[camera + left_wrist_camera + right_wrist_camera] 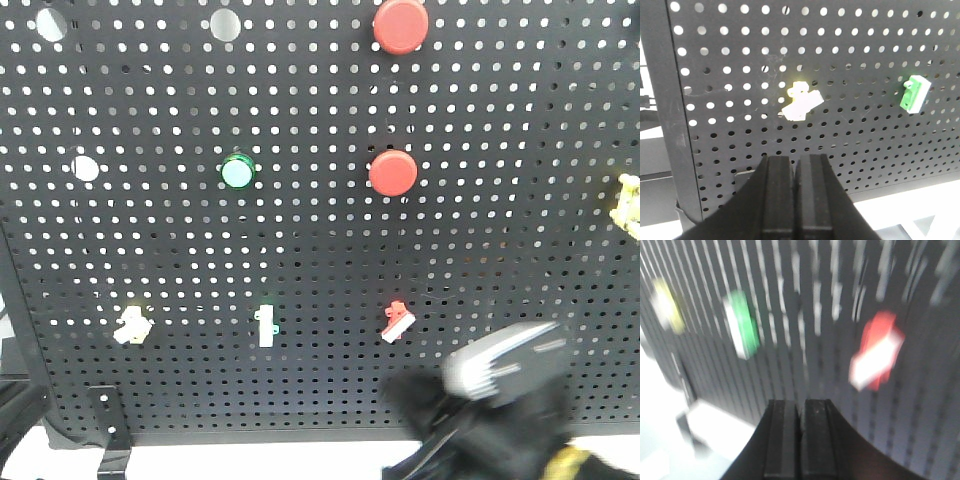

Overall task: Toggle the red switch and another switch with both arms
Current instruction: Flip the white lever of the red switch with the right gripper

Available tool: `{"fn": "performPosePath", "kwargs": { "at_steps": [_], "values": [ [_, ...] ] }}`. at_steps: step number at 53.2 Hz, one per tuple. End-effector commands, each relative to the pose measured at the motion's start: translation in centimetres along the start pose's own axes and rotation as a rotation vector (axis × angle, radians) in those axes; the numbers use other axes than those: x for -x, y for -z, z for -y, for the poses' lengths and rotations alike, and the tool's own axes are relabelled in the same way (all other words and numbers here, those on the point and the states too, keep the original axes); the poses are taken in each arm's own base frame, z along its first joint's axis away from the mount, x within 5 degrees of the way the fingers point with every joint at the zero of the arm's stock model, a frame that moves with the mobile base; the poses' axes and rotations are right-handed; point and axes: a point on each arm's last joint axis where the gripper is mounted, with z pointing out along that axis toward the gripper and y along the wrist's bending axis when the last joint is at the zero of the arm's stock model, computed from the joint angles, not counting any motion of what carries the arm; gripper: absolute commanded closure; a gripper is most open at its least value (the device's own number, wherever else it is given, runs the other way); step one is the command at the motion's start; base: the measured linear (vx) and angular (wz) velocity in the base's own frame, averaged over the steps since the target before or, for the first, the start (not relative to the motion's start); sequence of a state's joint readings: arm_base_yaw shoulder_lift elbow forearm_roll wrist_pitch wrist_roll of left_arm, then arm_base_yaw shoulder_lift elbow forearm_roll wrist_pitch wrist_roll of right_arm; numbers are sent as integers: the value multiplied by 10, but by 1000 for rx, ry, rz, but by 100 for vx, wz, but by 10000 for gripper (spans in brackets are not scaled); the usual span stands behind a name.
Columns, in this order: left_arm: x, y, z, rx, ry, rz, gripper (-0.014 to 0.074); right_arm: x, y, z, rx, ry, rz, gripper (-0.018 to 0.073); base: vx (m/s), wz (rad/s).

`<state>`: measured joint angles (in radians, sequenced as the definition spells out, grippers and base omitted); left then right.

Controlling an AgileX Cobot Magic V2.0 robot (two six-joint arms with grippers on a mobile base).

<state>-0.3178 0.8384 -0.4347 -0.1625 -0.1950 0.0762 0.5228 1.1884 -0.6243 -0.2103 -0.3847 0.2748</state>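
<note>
The red switch [399, 322] is mounted low on the black pegboard [300, 240], its white lever tilted. In the right wrist view the red switch [877, 357] is blurred, up and to the right of my right gripper [801, 402], which is shut and empty. The right arm's silver-grey block [505, 360] hangs just below and right of that switch. The pale-yellow switch [132, 325] sits at the lower left. In the left wrist view the pale-yellow switch [801, 102] is straight above my left gripper [796, 160], shut, empty and clear of it.
A slim white-and-green switch [266, 325] sits between the two toggles. Two round red push-buttons [393, 173] and a green lamp [238, 171] are higher up. A yellow piece [628, 205] is at the right edge. The board's frame edge [670, 125] runs down the left.
</note>
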Motion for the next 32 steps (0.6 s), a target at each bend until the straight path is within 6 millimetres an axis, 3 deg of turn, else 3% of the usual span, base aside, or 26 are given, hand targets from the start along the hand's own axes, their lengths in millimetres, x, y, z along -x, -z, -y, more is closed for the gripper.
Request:
{"fn": "performPosePath", "kwargs": {
  "at_steps": [1, 32],
  "values": [
    [19, 2, 1, -3, 4, 124, 594, 27, 9, -2, 20, 8, 157, 566, 0, 0],
    [18, 2, 1, -2, 4, 122, 594, 25, 8, -2, 16, 8, 144, 566, 0, 0]
  ]
}}
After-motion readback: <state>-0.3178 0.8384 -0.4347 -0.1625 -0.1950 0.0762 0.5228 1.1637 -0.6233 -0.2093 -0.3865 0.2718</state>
